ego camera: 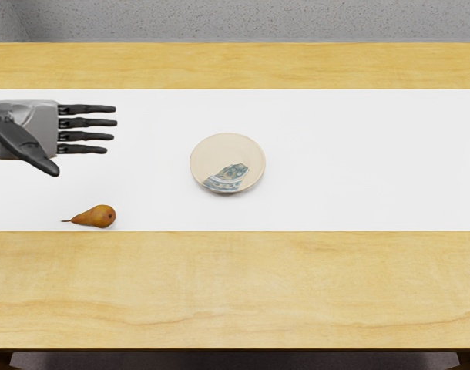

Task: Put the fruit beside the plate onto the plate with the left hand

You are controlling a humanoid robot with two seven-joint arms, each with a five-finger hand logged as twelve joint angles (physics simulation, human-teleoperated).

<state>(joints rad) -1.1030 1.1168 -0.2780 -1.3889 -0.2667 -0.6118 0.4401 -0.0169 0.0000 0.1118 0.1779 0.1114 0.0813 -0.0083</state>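
- Brown pear (95, 216) lies on its side at the front edge of the white strip (358, 154), stem pointing left.
- My left hand (62, 131) hovers behind it, fingers straight, holding nothing.
- Rightward, mid-strip, the plate (219, 150) waits.

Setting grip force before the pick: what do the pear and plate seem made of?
Pear: smooth russet-orange skin, matte, natural fruit by its look; firmness cannot be told. Plate: likely glazed ceramic, cream with a blue-green painted patch; plastic is possible.
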